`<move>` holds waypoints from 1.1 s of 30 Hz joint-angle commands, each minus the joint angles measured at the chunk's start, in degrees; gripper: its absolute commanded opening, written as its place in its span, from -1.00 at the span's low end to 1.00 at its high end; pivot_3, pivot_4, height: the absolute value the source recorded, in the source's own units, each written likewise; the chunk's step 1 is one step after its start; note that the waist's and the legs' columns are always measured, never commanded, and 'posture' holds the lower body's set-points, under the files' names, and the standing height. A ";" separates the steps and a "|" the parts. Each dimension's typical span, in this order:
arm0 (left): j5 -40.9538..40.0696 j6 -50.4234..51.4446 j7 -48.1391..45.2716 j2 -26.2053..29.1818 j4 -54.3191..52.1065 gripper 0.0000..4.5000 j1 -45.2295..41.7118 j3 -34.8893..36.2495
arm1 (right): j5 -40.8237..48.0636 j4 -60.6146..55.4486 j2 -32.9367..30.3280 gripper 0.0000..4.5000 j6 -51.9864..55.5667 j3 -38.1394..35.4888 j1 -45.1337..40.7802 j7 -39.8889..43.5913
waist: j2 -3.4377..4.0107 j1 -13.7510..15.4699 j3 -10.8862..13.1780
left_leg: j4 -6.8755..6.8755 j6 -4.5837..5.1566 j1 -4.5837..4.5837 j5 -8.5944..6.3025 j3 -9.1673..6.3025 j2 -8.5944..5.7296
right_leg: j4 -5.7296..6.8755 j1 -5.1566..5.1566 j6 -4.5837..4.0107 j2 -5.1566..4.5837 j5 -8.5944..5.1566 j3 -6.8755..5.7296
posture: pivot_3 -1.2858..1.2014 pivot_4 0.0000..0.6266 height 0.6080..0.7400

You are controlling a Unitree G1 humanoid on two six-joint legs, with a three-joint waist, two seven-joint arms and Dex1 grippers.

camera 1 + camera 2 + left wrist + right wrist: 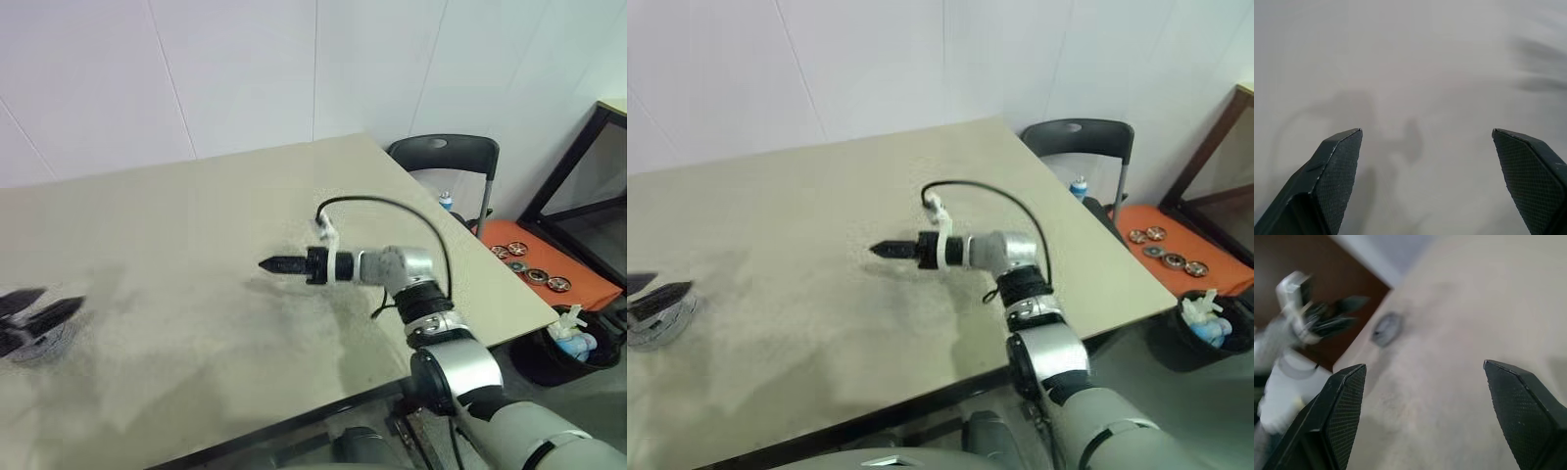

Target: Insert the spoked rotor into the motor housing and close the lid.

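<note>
Right wrist view shows my right gripper (1422, 416) spread wide and empty over the bare table (1474, 308); beyond its fingertips, near the table's edge, lies a round grey disc I take for the motor housing (1387, 328) with its lid closed, and just above that hangs my left gripper (1334, 313), also wide and empty. I cannot make out the spoked rotor. If the lid is shut, I'd lift both hands straight clear. Far off to the right gripper's rear, an orange mat (578, 279) carries small wheel-like discs (529, 264), and a dark bin (573, 352) holds bottles.
</note>
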 commanded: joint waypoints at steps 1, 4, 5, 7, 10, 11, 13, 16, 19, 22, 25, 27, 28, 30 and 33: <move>2.22 -5.34 -2.77 0.07 -7.33 0.99 -3.76 -4.54 | -2.59 -7.26 -2.68 0.79 -11.78 5.30 -0.60 8.46 | 0.03 0.01 0.02 | -0.03 -0.02 0.01 -0.02 0.01 0.05 | -0.01 -0.02 0.00 0.04 0.00 0.00 | 0.03 -1.00 1.00; 5.67 -11.24 -7.35 0.57 -9.98 0.99 -6.60 -10.33 | -7.31 -8.41 -5.44 0.79 -24.56 10.42 -0.59 14.74 | 0.12 0.12 0.07 | -0.08 -0.05 0.00 -0.03 0.05 0.12 | -0.01 -0.10 0.00 0.10 0.00 -0.04 | 0.03 -1.00 1.00; 6.42 -12.38 -8.45 0.69 -10.40 0.99 -7.49 -11.81 | -8.03 -7.94 -5.98 0.79 -26.91 11.52 -0.87 16.61 | 0.12 0.18 0.08 | -0.07 -0.05 0.00 -0.03 0.08 0.13 | -0.01 -0.10 0.00 0.09 0.00 -0.05 | 0.03 -1.00 1.00; 6.65 -12.85 -9.59 0.28 -10.66 0.99 -9.77 -14.20 | -8.02 -6.69 -6.24 0.79 -28.43 12.36 -1.38 19.17 | 0.11 0.50 0.08 | -0.02 -0.05 -0.01 -0.03 0.13 0.12 | -0.03 -0.08 -0.01 0.08 0.00 -0.04 | 0.03 -1.00 1.00; 8.41 -13.42 -9.25 -0.94 -8.87 0.99 -11.82 -16.88 | -10.45 -3.87 -5.93 0.79 -32.24 13.99 -0.96 19.63 | 0.09 0.91 0.07 | 0.06 -0.04 0.00 -0.02 0.13 0.12 | -0.02 -0.02 -0.01 0.08 0.00 -0.04 | 0.03 -1.00 1.00; 9.16 -12.87 -8.17 -1.52 -8.10 0.99 -11.74 -17.37 | -12.02 -2.57 -5.83 0.79 -34.00 14.85 -0.42 18.91 | 0.09 0.97 0.08 | 0.08 -0.04 0.01 -0.02 0.13 0.12 | -0.02 0.00 -0.01 0.08 0.00 -0.04 | 0.03 -1.00 1.00; 9.57 -10.10 -6.00 -2.52 -7.26 0.99 -10.69 -17.44 | -13.91 -0.02 -5.43 0.79 -35.33 15.40 0.49 16.86 | 0.08 1.08 0.07 | 0.09 -0.04 0.07 -0.02 0.13 0.11 | -0.02 0.05 -0.01 0.08 0.00 -0.04 | 0.03 -1.00 1.00; 10.77 -9.40 -1.16 -5.35 -5.55 0.99 -9.12 -15.35 | -14.36 1.12 -5.08 0.79 -35.00 14.60 2.16 14.76 | 0.07 1.19 0.07 | 0.08 -0.03 0.06 -0.02 0.13 0.11 | -0.02 0.04 -0.01 0.09 0.00 -0.04 | 0.03 -1.00 1.00; 9.03 -8.49 0.46 -7.34 -5.94 0.99 -6.94 -11.97 | -14.71 2.79 -4.56 0.79 -35.27 13.27 2.94 11.73 | 0.04 1.24 0.06 | 0.07 -0.03 0.00 -0.02 0.13 0.11 | 0.00 -0.06 -0.01 0.09 0.00 -0.04 | 0.03 -1.00 1.00; 9.91 -11.64 0.61 -8.81 -7.33 0.99 -4.54 -10.34 | -15.57 6.06 -4.29 0.79 -37.09 12.16 2.56 8.64 | 0.05 1.52 0.07 | 0.07 -0.04 -0.01 -0.02 0.13 0.11 | 0.00 -0.06 -0.02 0.09 0.00 -0.04 | 0.03 -1.00 1.00; 10.26 -9.63 2.80 -9.19 -7.52 0.99 -4.43 -9.74 | -15.03 8.45 -3.54 0.79 -37.14 10.15 0.93 6.58 | 0.04 2.19 0.06 | 0.12 -0.03 0.02 -0.03 0.14 0.11 | -0.03 0.01 -0.02 0.08 0.00 -0.04 | 0.03 -1.00 1.00; 9.79 -7.68 4.95 -9.71 -6.59 0.99 -5.43 -9.03 | -14.04 8.42 -3.07 0.79 -35.40 8.84 0.02 6.06 | 0.06 2.36 0.07 | 0.13 -0.03 0.03 -0.03 0.14 0.11 | 0.00 0.03 -0.02 0.09 0.00 -0.04 | 0.03 -1.00 1.00; 9.51 -7.30 5.58 -10.06 -6.27 0.99 -5.74 -8.76 | -13.89 8.36 -2.88 0.79 -35.19 8.42 -0.15 5.87 | 0.05 2.41 0.07 | 0.14 -0.03 0.03 -0.02 0.13 0.11 | 0.01 0.03 -0.02 0.09 0.00 -0.04 | 0.03 -1.00 1.00; 8.89 -6.69 5.87 -10.47 -6.34 0.99 -5.78 -8.47 | -13.42 8.22 -2.59 0.79 -34.10 7.60 -0.30 5.64 | 0.04 2.37 0.06 | 0.15 -0.03 0.06 -0.02 0.11 0.11 | 0.03 0.05 -0.02 0.10 0.00 -0.05 | 0.03 -1.00 1.00; 8.89 -6.44 6.08 -10.80 -6.52 0.99 -5.78 -8.30 | -14.05 8.12 -2.85 0.79 -33.96 7.62 -0.12 5.94 | 0.03 2.29 0.05 | 0.15 -0.02 0.08 -0.02 0.12 0.10 | 0.00 0.08 -0.02 0.09 0.00 -0.05 | 0.03 -1.00 1.00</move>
